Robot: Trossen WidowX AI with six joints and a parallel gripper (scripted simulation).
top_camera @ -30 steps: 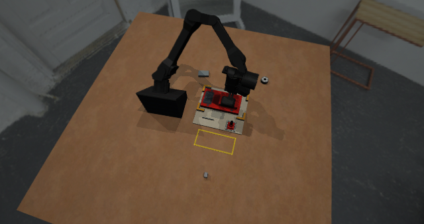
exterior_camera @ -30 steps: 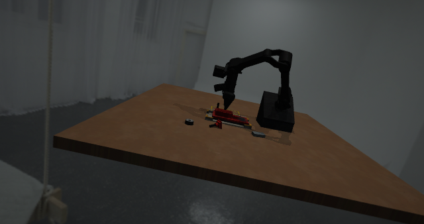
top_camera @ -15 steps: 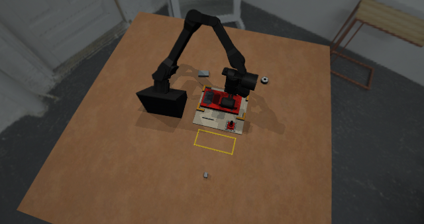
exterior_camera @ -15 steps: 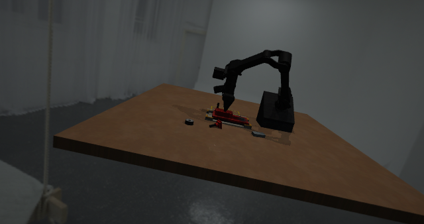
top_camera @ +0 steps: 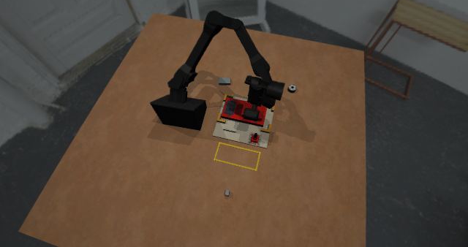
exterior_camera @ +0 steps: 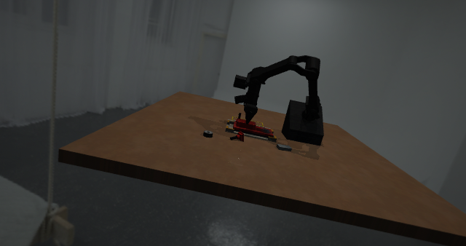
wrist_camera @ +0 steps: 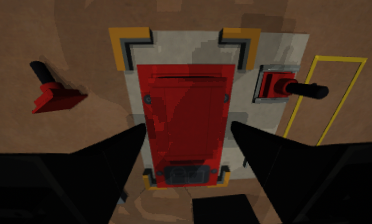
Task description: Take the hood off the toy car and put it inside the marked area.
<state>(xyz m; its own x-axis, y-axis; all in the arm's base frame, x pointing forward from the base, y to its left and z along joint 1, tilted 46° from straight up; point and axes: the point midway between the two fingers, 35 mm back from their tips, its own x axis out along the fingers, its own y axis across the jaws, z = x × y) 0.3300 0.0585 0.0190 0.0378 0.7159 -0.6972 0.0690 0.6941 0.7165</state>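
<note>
Brown table (top_camera: pixel 110 159), yellow marked area (top_camera: pixel 237 156), grey floor, white walls.

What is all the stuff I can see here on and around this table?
Toy car: one, red, lying on the pale base plate, between the tool's fingers but not gripped.
Base plate: one, pale grey with orange corner brackets, mid-table.
Marked area: one, yellow outline, on the table just beyond the plate.
Red clamp with black handle: one, on the plate's edge near the marked area.
Loose red piece with black handle: one, on the table beside the plate.
Black ring: one, on the table near the arm's wrist.
Flat grey block: one, near the arm's base.
Small grey cube: one, past the marked area.
Table: one, brown.
Side table: one, wooden top, by the wall.
Arm: one, black.
Tool: one, black, open, straddling the car.
</note>
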